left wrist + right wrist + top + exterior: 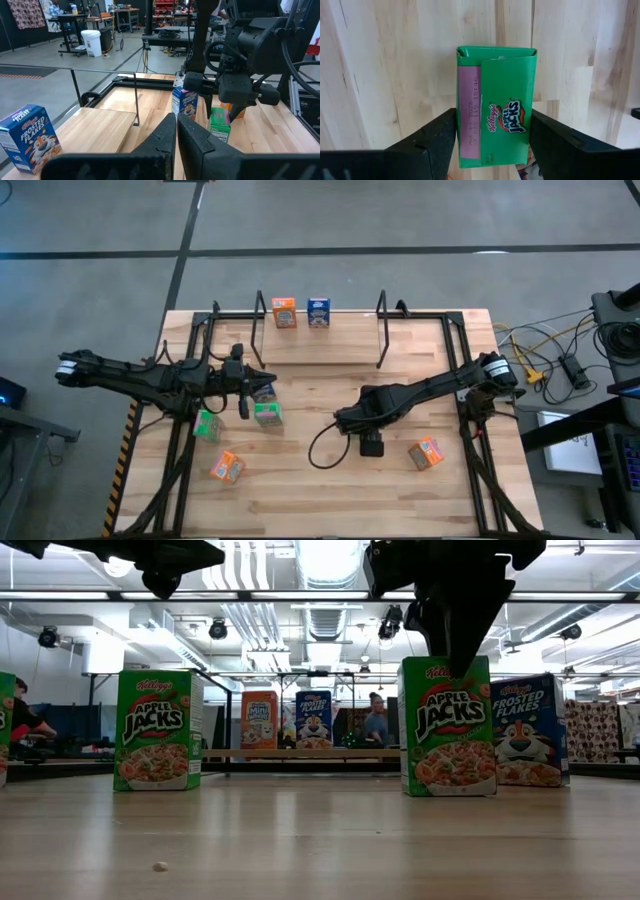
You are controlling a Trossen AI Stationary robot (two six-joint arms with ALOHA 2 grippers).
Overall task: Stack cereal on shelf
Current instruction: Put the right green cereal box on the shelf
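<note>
Green cereal box (496,95) on table (375,70); right gripper's (492,145) fingers (432,142) are on either side of it, not yet closed.

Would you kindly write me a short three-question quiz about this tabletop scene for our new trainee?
1. True or false: an orange cardboard cereal box and a blue cardboard cereal box stand side by side at the black metal-rod shelf.
2. What sits between the fingers of the right hand? A) an orange box B) a blue box C) a green box
3. Fill in: the fingers of the left hand are ____.

Key: 1 true. 2 C, the green cardboard cereal box, seen top-down in the right wrist view. 3 shut.
</note>
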